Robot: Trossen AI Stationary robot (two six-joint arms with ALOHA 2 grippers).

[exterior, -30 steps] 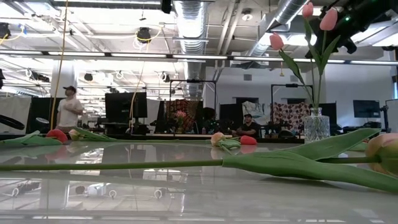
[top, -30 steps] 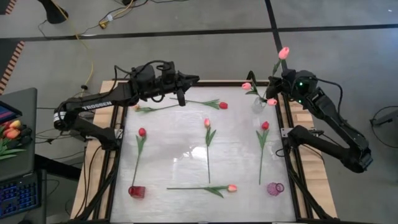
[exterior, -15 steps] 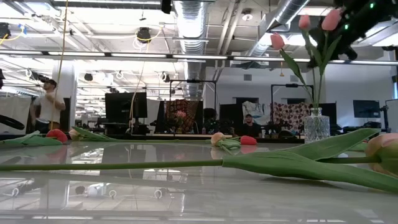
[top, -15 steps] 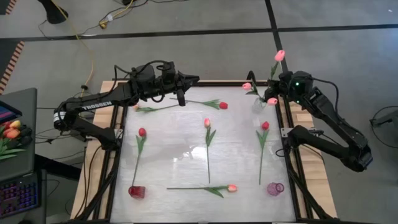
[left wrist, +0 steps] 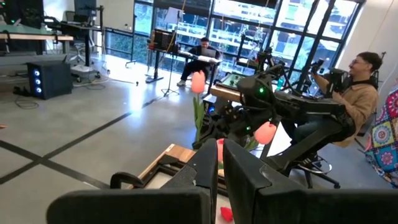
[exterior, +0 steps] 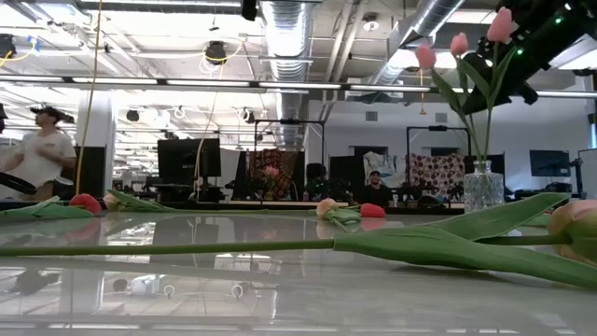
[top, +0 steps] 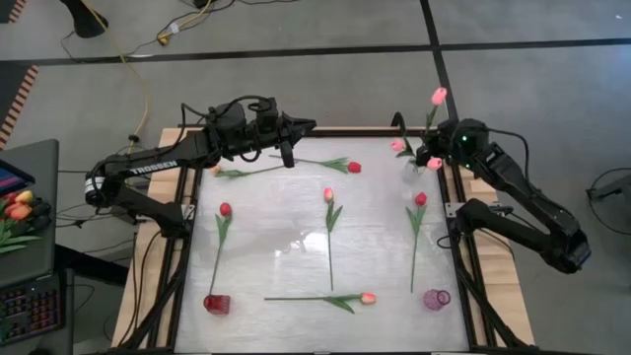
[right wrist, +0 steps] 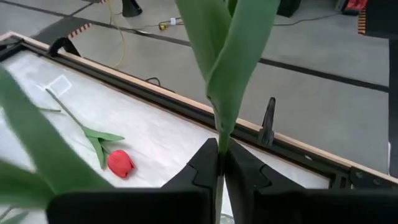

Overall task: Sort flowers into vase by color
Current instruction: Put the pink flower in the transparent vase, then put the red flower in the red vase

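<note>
Right pincer [right wrist: 220, 163] clamped on a pink tulip's [top: 439, 96] stem, seemingly over the clear vase [exterior: 483, 185]

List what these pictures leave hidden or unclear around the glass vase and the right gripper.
- High view: the glass vase is too small to show whether the held stem has entered it.
- Right wrist view: the right gripper pinches a tulip stem; its flower head is cut off by the picture's edge.
- Low view: the vase's base is hidden behind a lying leaf.

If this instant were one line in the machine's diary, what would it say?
right pincer: pinching pink tulip stem over clear vase | left pincer: shut, hovering, far table edge | six tulips on table
</note>
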